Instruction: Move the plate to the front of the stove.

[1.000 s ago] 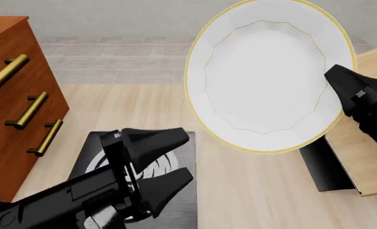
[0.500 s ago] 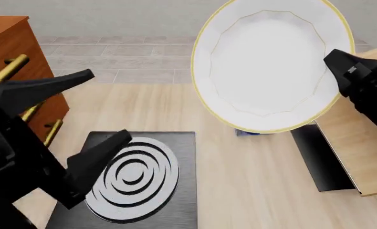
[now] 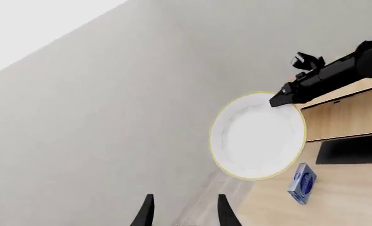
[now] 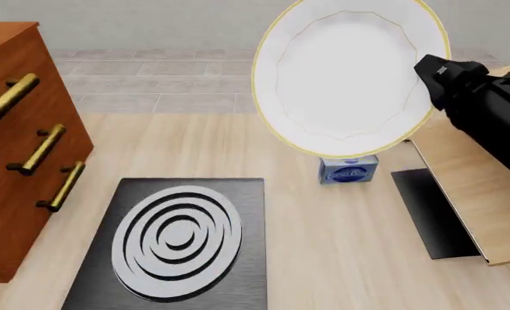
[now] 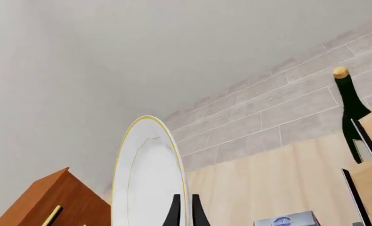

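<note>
White gold-rimmed round plate (image 4: 345, 77) pinched at edge by right gripper (image 4: 433, 72), tilted, aloft. Left gripper (image 3: 182, 209) parted, empty. Advise: level plate, lower before black ringed stove (image 4: 173, 242).

The plate (image 4: 348, 77) (its top clipped by the front view's upper edge) hides the top of the small blue box (image 4: 349, 170) behind it, while the stove (image 4: 177, 240) and the wooden drawer cabinet (image 4: 22, 148) run off the near and left edges.
</note>
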`<state>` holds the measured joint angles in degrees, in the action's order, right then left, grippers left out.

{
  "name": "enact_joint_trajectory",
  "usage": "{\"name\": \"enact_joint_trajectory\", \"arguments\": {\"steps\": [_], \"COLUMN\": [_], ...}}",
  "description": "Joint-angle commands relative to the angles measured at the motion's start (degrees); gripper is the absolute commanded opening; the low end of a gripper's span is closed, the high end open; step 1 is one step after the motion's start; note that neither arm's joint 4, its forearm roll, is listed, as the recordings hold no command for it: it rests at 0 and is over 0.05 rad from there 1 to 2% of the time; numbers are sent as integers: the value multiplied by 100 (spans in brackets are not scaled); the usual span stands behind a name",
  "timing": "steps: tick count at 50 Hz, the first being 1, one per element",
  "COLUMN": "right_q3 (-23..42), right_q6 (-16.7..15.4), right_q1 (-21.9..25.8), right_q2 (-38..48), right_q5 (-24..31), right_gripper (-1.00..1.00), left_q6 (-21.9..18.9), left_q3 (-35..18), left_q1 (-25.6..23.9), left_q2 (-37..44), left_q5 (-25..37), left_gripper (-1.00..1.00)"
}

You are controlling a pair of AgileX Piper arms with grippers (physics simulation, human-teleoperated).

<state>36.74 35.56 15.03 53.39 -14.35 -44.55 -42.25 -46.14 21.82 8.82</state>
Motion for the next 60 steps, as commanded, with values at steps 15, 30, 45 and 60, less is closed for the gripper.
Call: {"name": "enact_joint_trajectory", "arguments": {"steps": [15, 30, 45, 60], "right_q3": [1038, 1803, 2342, 2790], "right_q6": [401, 631, 764, 908], "right_q1": [283, 546, 767, 877], "right_q2": [1809, 2812, 3550, 4011], "right_q5": [-325, -388, -368, -256], "right_gripper": [-100, -100, -100, -100], "left_q6": [1721, 1930, 1934, 1907], "left_q3": [-896, -631, -419, -346], "left_q1": [490, 555, 579, 636], "left_q2": [-595, -448, -453, -521], "left_q5": [1319, 1365, 1356, 1368], "left_gripper": [100, 100, 100, 100]}}
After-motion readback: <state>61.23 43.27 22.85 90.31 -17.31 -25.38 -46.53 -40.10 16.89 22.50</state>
